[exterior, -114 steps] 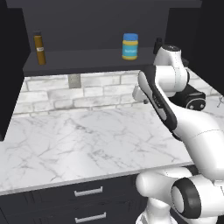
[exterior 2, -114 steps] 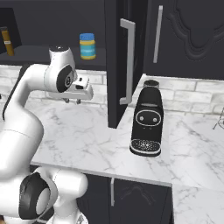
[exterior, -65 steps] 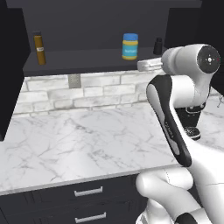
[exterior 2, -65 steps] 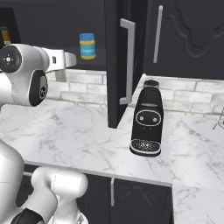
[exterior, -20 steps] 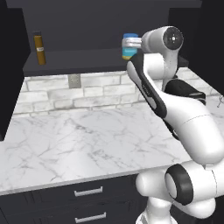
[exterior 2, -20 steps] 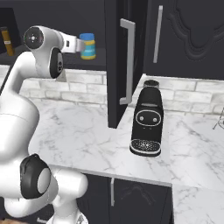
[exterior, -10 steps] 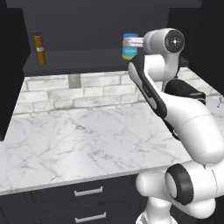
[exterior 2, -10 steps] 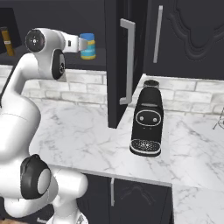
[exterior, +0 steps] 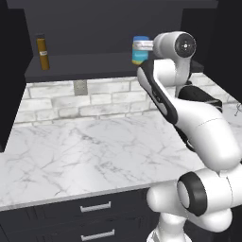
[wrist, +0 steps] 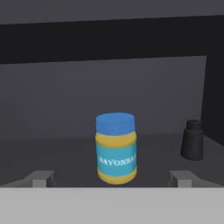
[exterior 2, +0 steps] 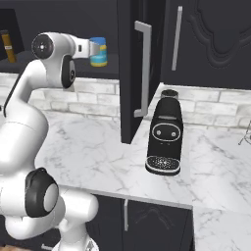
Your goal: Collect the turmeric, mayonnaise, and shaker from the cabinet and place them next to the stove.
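Mayonnaise jar [wrist: 116,148] stands upright on the cabinet [exterior: 94,28] shelf, dead centre in my hand view, with the black shaker [wrist: 192,140] at its 3 o'clock and well apart. Compared with half a second ago, I see the wrist a little closer to the jar in both base views; the jar itself has not shifted. Gripper [wrist: 111,178] is fully spread, fingertips [wrist: 43,178] flanking the jar at 8 and 4 o'clock without contact, holding nothing. Turmeric bottle [exterior: 42,53] stays at the shelf's far left, toward 9 o'clock.
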Robot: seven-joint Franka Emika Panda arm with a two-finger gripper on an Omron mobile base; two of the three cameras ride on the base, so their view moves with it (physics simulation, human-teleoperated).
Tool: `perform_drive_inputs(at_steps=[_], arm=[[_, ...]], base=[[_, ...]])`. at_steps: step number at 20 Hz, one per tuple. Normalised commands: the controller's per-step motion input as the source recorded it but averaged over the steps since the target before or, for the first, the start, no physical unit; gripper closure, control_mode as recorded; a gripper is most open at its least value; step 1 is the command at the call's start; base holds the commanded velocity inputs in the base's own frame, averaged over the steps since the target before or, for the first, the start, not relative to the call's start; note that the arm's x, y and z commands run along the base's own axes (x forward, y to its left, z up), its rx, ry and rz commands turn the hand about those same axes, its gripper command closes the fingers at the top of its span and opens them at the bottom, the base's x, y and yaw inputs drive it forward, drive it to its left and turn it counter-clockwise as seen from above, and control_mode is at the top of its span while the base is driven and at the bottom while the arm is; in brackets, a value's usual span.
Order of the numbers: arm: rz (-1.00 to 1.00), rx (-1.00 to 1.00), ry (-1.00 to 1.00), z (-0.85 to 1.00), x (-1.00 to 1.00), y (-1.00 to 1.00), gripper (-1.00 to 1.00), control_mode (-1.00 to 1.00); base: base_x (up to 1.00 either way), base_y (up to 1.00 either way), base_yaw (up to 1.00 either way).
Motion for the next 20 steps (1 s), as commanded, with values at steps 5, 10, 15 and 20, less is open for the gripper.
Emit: perform_drive_inputs(at_steps=[5,10,15,20], arm=[[-0.01,0.00,0.00,0.00,0.25,0.00,-1.00,-1.00],[-0.01,0.00,0.01,0.00,0.27,-0.01,-1.00,-1.00],[0.00,0.00,0.02,0.00,0.32,0.00,-1.00,-1.00],[0.00,0.00,0.06,0.00,0.43,0.00,-1.00,-1.00]], base=[[0.00,0.00,0.00],[0.00,0.00,0.00],[0.00,0.00,0.00],[0.00,0.00,0.00]])
